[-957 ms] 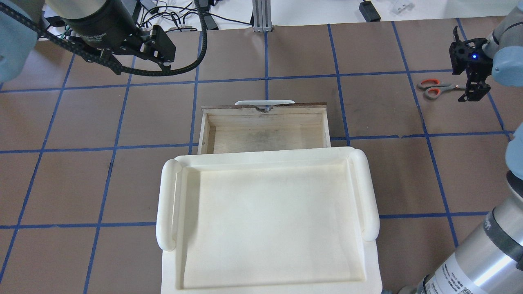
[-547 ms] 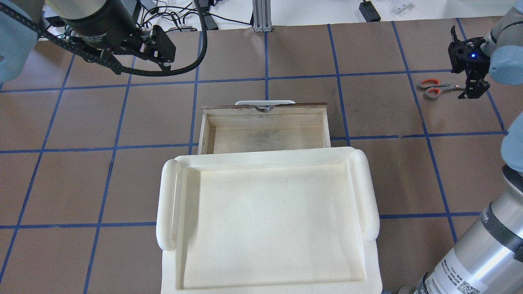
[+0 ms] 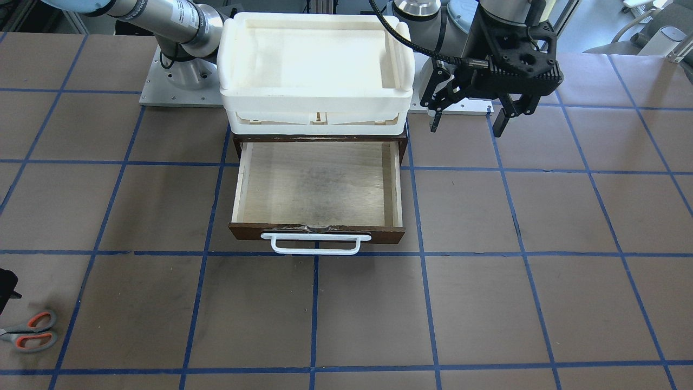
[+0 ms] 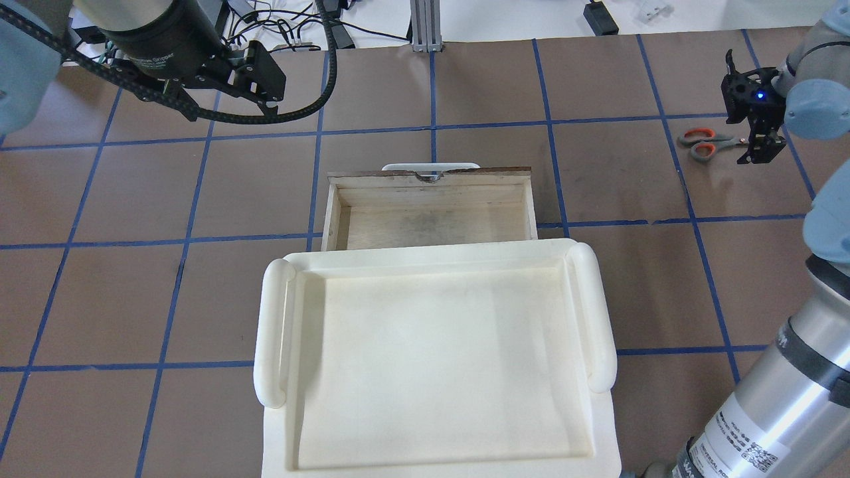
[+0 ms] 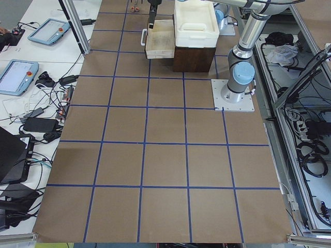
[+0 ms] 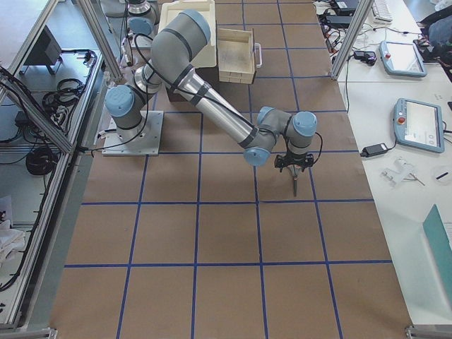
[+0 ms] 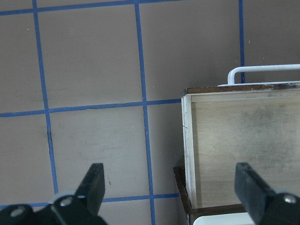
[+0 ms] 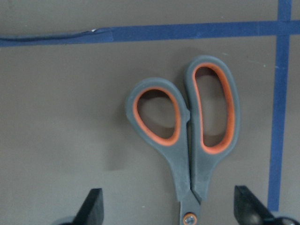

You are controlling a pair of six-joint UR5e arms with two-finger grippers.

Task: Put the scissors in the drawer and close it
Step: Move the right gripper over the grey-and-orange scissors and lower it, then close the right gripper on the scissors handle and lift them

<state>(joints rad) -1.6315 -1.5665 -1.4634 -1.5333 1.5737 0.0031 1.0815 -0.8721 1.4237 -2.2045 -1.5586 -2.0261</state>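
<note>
The scissors (image 4: 705, 143) lie flat on the brown table at the far right, grey handles with orange lining, closed; they also show in the front view (image 3: 30, 330). My right gripper (image 4: 761, 147) is open and low over their blade end. In the right wrist view its fingers straddle the scissors (image 8: 187, 136) near the pivot, not touching them. The drawer (image 4: 431, 226) stands pulled open and empty at the table's middle, white handle on its far side. My left gripper (image 3: 468, 125) is open and empty, hanging above the table beside the drawer (image 7: 243, 150).
A white plastic tray (image 4: 272, 332) sits on top of the dark cabinet that holds the drawer, on the robot's side. Blue tape lines cross the brown table. Cables and devices lie beyond the far edge.
My right gripper has shifted a little to the left and sunk lower over the scissors' blades. The left arm, the scissors and the drawer have not moved.
</note>
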